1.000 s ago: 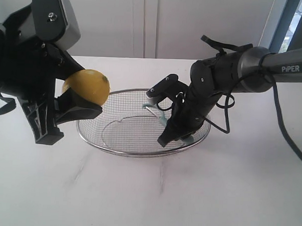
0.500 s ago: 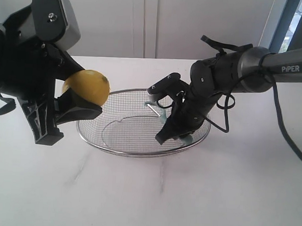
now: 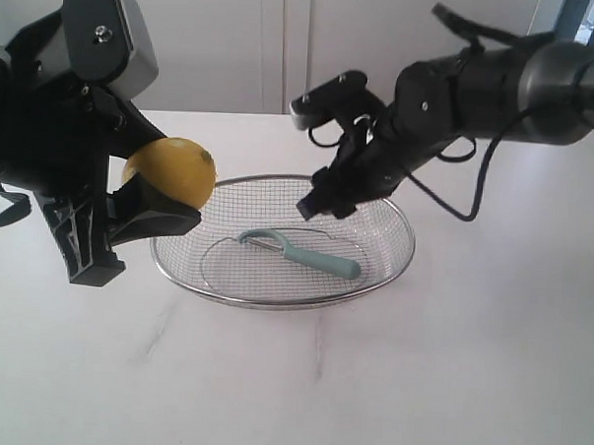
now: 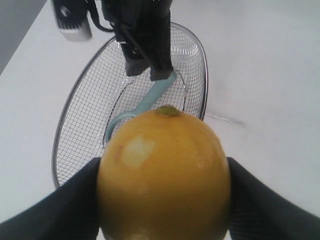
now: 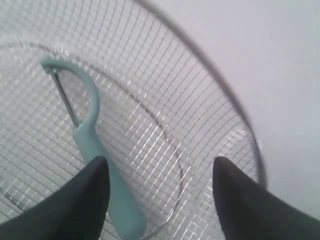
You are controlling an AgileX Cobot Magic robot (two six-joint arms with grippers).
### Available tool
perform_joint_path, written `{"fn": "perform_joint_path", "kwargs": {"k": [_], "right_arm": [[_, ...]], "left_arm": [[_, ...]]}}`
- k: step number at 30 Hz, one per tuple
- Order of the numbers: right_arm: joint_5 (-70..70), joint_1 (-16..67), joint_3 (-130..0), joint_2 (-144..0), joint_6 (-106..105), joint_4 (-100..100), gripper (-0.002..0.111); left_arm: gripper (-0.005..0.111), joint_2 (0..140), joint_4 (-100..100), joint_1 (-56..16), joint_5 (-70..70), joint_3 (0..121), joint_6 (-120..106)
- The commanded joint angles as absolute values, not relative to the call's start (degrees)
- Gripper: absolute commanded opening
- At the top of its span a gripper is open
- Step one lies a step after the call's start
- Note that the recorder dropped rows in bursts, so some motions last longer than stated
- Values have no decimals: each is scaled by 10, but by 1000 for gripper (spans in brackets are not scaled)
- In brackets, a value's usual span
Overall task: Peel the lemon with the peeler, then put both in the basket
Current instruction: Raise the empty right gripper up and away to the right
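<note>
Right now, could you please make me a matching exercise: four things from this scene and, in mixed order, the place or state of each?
Things:
1. lemon
2. peeler
3. basket
4. right gripper

Places or states:
a. lying in the basket
b. jaws open, above the basket
c. standing on the white table
d. held by the left gripper

Pairs: 1-d, 2-a, 3-c, 4-b
</note>
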State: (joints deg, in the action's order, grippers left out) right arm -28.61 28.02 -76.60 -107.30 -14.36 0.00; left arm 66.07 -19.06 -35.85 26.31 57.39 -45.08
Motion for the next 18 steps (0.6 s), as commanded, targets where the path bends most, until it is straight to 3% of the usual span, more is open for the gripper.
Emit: {"fn": "perform_joint_path", "kwargs": {"k": [1, 8, 10, 15, 18], "right_arm": [[-298, 280, -780, -1000, -141, 0, 57], [-425, 280, -782, -880, -142, 0, 55], [-491, 280, -782, -845, -142, 0, 47], [-663, 280, -764, -775, -142, -50, 4], [-645, 280, -730, -732, -142, -76, 0]], "left_arm": [[0, 653, -204, -358, 265, 573, -448], [0, 653, -204, -358, 265, 573, -448], [0, 653, -204, -358, 265, 573, -448], [0, 653, -204, -358, 265, 573, -448], [0, 653, -204, -358, 265, 573, -448]]}}
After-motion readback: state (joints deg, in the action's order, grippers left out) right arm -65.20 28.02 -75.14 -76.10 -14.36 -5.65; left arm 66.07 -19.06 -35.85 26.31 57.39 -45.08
